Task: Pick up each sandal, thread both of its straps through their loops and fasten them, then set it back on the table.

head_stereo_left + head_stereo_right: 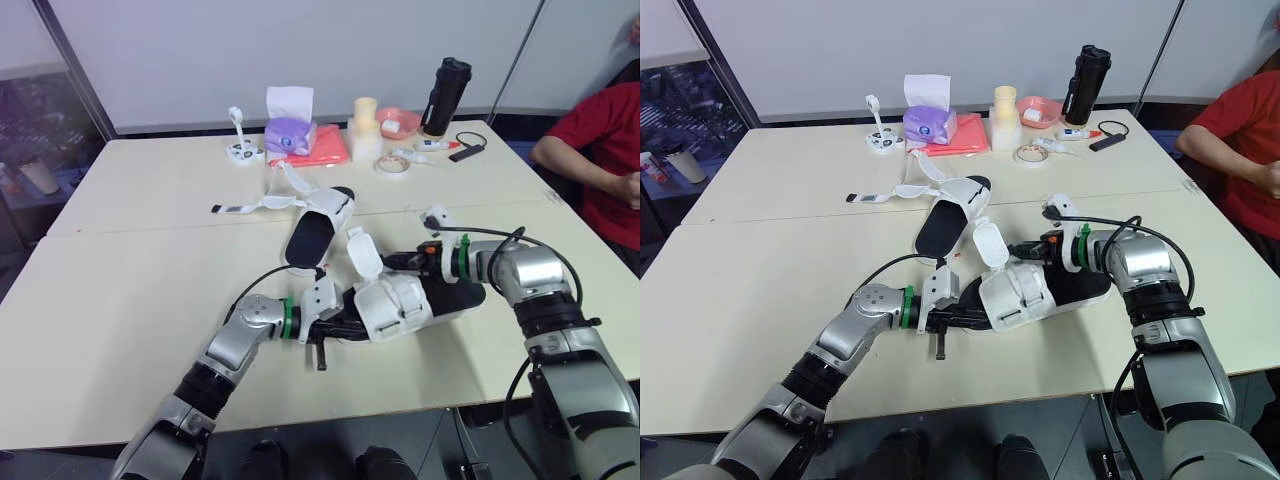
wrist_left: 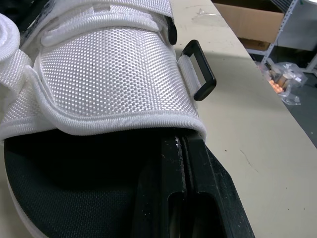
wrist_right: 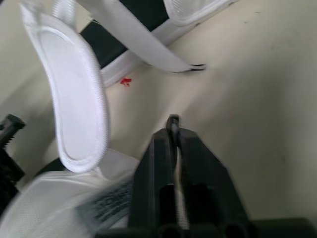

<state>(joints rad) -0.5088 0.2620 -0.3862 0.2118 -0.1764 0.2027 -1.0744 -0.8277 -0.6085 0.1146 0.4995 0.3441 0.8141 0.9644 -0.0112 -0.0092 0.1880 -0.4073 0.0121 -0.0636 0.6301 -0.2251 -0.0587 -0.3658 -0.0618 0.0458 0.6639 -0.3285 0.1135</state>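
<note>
Two white sandals with black footbeds lie on the pale table [image 1: 120, 300]. The near sandal [image 1: 400, 305] sits between my arms, with its wide front flap [image 1: 362, 252] standing open. My left gripper [image 1: 335, 322] is shut at the toe end. In the left wrist view its fingers [image 2: 193, 168] run onto the footbed under the woven upper, beside a black loop [image 2: 200, 69]. My right gripper [image 1: 395, 263] is shut by the sandal's heel side. In the right wrist view it [image 3: 173, 126] hovers above the table beside the flap [image 3: 74, 99]. The far sandal [image 1: 318, 225] lies unfastened, its straps spread to the left.
At the table's back stand a purple tissue box [image 1: 290, 135], a red cloth [image 1: 325, 150], a pink bowl [image 1: 398, 122], a tape roll [image 1: 392, 166] and a black bottle [image 1: 447, 95]. A person in a red shirt [image 1: 600, 150] sits at the right edge.
</note>
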